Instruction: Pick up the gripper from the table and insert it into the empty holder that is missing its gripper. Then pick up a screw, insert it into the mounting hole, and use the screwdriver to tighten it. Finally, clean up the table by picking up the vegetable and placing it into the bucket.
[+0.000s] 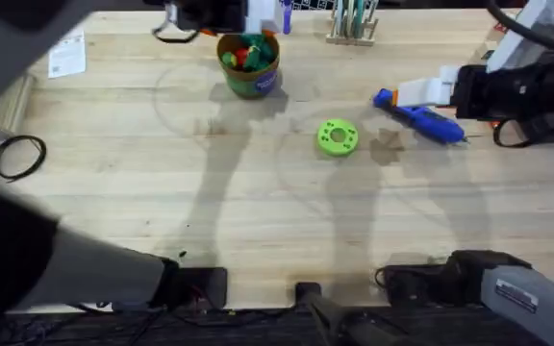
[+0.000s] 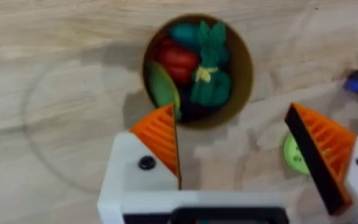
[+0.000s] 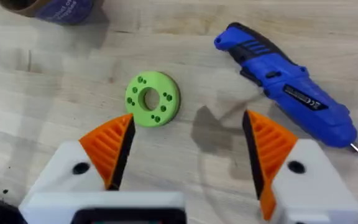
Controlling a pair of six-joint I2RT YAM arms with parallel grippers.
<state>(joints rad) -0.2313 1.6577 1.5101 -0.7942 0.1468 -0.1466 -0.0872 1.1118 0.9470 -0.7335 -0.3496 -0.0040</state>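
Overhead view: the bucket [image 1: 248, 63] stands on the far middle of the worktop [image 1: 113, 192], the lime green disc [image 1: 337, 136] lies right of centre, and the screwdriver [image 1: 419, 117] lies further right. Left wrist view: the left end effector [image 2: 235, 146] is spread wide and grips nothing, positioned above the bucket [image 2: 244, 74], inside which the vegetable [image 2: 210, 71] rests on other toy food. Right wrist view: the right end effector [image 3: 188, 152] is likewise spread wide and unloaded, with the disc [image 3: 153, 99] and screwdriver [image 3: 288, 84] on the worktop beyond it.
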